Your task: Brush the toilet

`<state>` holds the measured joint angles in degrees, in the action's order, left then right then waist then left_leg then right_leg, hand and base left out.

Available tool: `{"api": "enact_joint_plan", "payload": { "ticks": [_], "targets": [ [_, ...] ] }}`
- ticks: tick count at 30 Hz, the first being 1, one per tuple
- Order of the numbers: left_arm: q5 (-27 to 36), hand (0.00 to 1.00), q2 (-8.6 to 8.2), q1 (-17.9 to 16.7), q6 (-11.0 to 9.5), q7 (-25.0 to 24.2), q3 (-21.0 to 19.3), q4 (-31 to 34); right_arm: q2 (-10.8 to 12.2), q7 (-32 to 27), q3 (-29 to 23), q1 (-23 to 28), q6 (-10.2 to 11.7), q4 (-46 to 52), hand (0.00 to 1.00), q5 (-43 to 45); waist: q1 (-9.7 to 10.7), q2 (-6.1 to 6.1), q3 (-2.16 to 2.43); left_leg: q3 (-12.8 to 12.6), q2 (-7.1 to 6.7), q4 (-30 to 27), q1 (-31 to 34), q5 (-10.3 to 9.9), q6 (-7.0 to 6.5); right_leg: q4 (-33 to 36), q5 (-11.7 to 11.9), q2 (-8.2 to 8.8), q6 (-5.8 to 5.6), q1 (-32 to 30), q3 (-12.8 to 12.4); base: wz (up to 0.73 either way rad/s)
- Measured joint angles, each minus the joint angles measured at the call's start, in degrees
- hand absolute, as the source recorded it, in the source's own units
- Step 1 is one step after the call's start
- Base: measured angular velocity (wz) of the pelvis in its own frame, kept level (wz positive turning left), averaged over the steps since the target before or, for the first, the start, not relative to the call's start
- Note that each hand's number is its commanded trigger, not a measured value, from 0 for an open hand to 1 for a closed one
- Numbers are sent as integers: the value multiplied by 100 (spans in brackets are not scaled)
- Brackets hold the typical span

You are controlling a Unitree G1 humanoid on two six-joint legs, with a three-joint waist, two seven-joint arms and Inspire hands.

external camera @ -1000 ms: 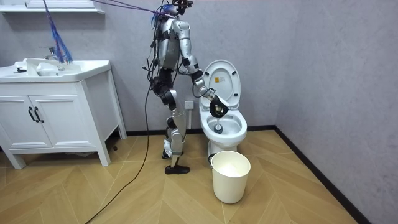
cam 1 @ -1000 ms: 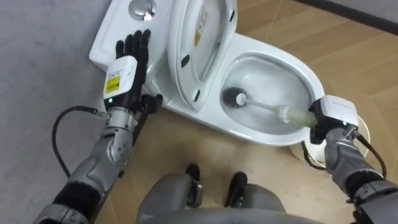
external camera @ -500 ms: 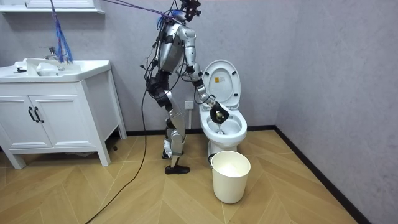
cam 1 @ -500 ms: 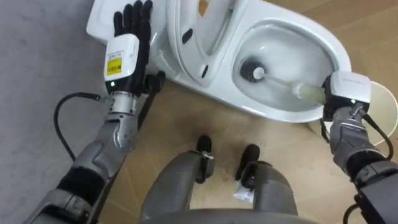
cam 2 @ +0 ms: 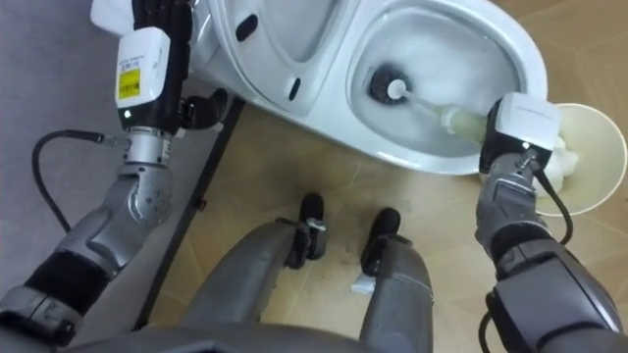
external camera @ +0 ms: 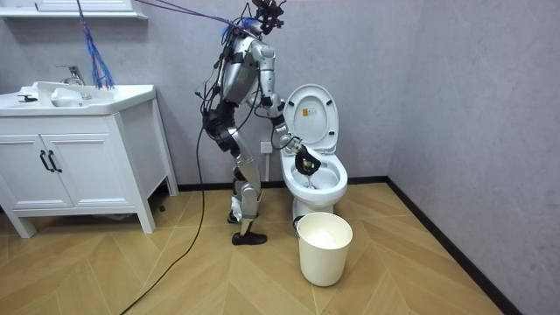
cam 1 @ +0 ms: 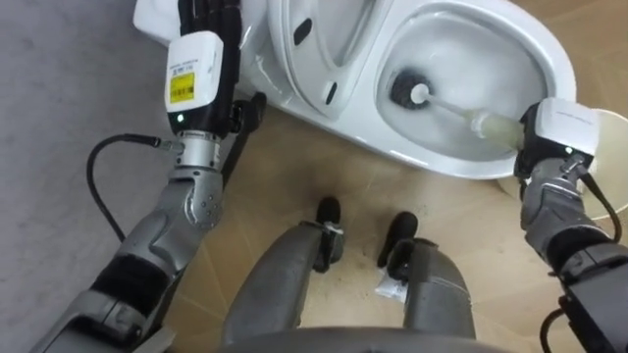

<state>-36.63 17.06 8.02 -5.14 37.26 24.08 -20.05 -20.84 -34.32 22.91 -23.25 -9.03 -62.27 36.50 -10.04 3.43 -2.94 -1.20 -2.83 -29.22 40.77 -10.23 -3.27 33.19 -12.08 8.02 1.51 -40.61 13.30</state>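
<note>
The white toilet (cam 1: 549, 59) has its lid (cam 1: 324, 39) raised. A toilet brush lies inside the bowl, its dark head (cam 1: 410, 91) low near the drain and its pale handle (cam 1: 481, 123) running to the right rim. My right hand (cam 1: 551, 137) is curled round the end of that handle at the bowl's right edge. My left hand (cam 1: 201, 59) rests flat with straight fingers against the cistern, left of the lid. In the room view I stand beside the toilet (external camera: 315, 179), leaning toward it, with my right hand (external camera: 305, 160) over the bowl.
A round cream bucket (cam 2: 594, 147) stands on the wooden floor just right of the bowl, also seen in front of the toilet (external camera: 325, 248). A white vanity with a sink (external camera: 79, 149) stands at the room view's left. A grey wall is behind the toilet.
The eye view has shifted, so the toilet sits higher in the picture. The brush head stays low in the bowl. In the room view my right hand has sunk slightly toward the bowl.
</note>
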Motion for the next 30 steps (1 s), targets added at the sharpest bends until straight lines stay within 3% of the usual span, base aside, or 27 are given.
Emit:
{"api": "enact_joint_plan", "payload": {
  "ticks": [4,7,10,12,15,18,22,25,27,28,30],
  "targets": [
    [-4,0,-16,-125,104,39,-89,39,26,-2,-155,309,-167,852,100,558,49,3,15,-60,10,59,-40,0,2,40,-3,-16,7,-50,-94,-12],
    [3,0,-17,-188,188,101,-94,109,2,0,-290,899,-404,2048,100,898,95,5,26,-92,25,4,-22,3,8,41,-1,-38,14,-54,-94,-2],
    [18,0,-15,-466,285,162,-145,277,36,16,-282,1370,-604,3138,100,1102,198,-33,92,-177,41,-44,-16,0,6,54,-2,-54,16,-63,-162,-10],
    [15,0,-18,-669,334,223,-85,328,40,62,-281,1762,-788,3885,100,1100,246,-58,194,-177,35,-44,-29,-1,5,47,4,-85,13,-58,-210,-2],
    [120,0,-22,-771,423,261,25,325,124,185,-278,2028,-961,4352,100,1099,260,-71,217,-181,65,-37,-97,-6,13,35,40,-135,35,0,-226,-6],
    [233,0,-22,-960,538,258,92,347,194,241,-279,2151,-985,4352,100,1100,251,-56,229,-184,123,-27,-164,-19,45,-23,77,-207,61,83,-238,-8],
    [360,0,-75,-1085,537,232,103,304,235,158,-273,2172,-952,4127,100,1035,246,-50,226,-172,158,-37,-163,15,93,-49,106,-205,115,105,-199,0],
    [511,0,-74,-1050,498,186,100,231,248,49,-232,1893,-744,3440,100,561,246,-46,202,-167,204,-28,-193,49,121,-79,107,-201,113,162,-144,2],
    [566,0,-56,-992,482,157,89,192,223,7,-158,1482,-545,2662,100,311,247,-67,149,-153,202,-29,-200,64,146,-40,92,-175,130,174,-95,5],
    [566,0,-56,-917,449,107,87,165,182,6,-104,1228,-431,2177,100,133,234,-60,93,-101,197,-28,-186,84,178,-27,84,-150,143,174,-32,26],
    [568,0,-27,-754,289,65,122,140,72,18,14,780,-227,1330,100,-424,184,-63,24,43,188,-21,-88,156,207,-13,69,-111,173,138,109,33]
  ]
}}
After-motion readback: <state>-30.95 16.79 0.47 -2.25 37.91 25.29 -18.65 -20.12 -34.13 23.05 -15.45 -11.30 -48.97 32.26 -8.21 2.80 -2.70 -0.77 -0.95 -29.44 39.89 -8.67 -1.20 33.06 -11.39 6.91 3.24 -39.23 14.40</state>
